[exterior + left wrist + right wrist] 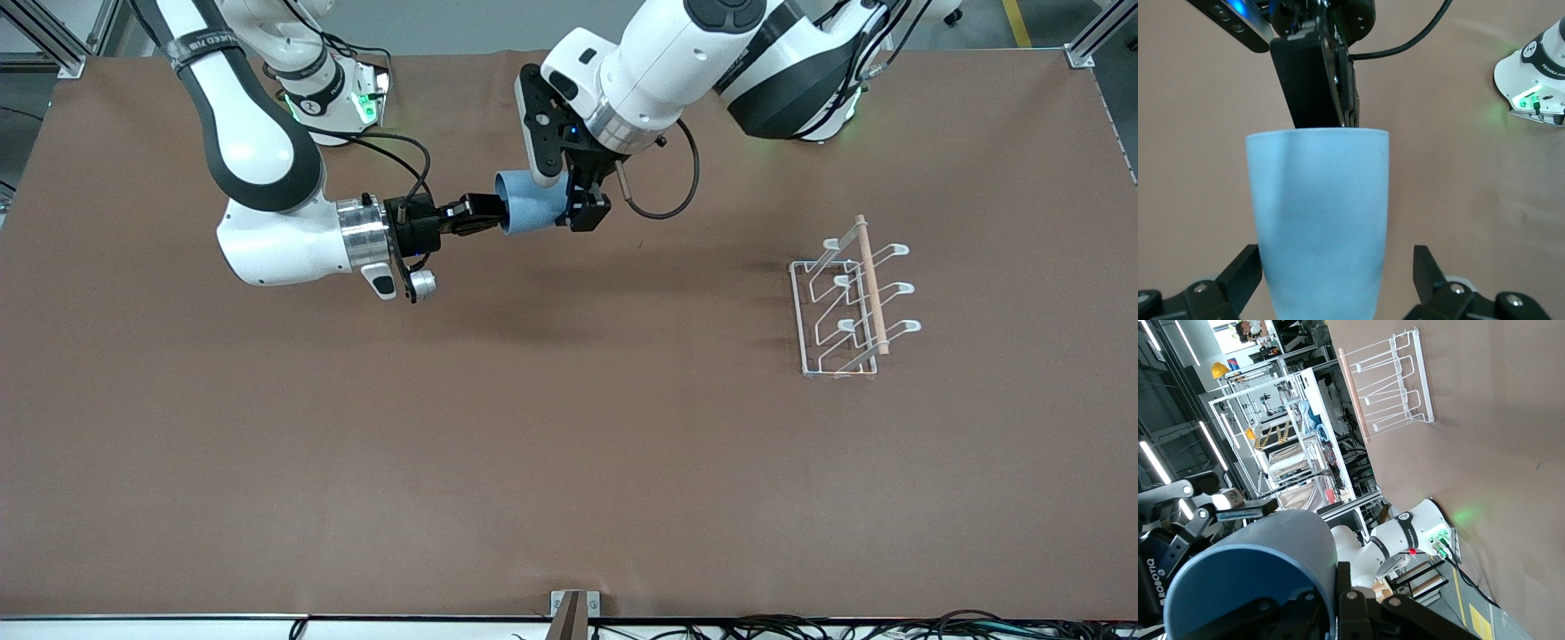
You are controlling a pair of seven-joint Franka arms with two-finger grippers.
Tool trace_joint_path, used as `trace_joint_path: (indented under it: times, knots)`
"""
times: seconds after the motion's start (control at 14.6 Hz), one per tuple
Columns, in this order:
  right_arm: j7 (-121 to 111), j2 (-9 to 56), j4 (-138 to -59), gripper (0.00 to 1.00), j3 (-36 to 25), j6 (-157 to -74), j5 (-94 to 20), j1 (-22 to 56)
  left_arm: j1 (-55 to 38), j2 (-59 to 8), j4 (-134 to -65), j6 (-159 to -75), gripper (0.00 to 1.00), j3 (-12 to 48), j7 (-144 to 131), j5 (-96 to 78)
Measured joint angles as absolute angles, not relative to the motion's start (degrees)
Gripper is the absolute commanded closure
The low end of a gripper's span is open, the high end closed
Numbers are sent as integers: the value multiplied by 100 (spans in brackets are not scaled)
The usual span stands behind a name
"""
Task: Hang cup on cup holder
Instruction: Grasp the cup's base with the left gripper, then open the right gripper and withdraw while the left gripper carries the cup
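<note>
Front view shows plain light-blue tapered cup (532,212), handleless.

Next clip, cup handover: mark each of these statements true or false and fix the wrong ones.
1. The right claw is shut on the cup. True.
2. The left claw has already clamped the cup. False: its fingers stand open on either side of the cup.
3. The cup hangs on the cup holder. False: it is in the air, away from the rack.
4. The cup holder stands toward the left arm's end of the table. True.
</note>
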State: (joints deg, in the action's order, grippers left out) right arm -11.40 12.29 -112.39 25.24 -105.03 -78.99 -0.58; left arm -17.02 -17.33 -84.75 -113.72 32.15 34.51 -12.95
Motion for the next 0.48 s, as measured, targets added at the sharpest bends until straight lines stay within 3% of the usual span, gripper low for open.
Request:
trace_joint_path:
  times: [0.21,0.27,0.34,0.41,0.48]
  knots:
    - [-1140,1229,-11240,98,2525,-10503,-7899,-57,-1757,-1861,-8468,-11440,2,3215,3451,-1293]
    - [-1140,1229,-11240,98,2525,-10503,-7899,-57,-1769,-1885,-8466,-11492,23,3215,3450,-1293]
    - [-1140,1229,-11240,98,2525,-10506,-7900,-57,-1776,-1902,-8464,-11580,58,3215,3448,-1293]
    - [-1140,1229,-11240,98,2525,-10512,-7900,-56,-1782,-1913,-8464,-11666,81,3215,3447,-1293]
    - [-1140,1229,-11240,98,2525,-10513,-7900,-56,-1783,-1917,-8463,-11713,97,3215,3446,-1293]
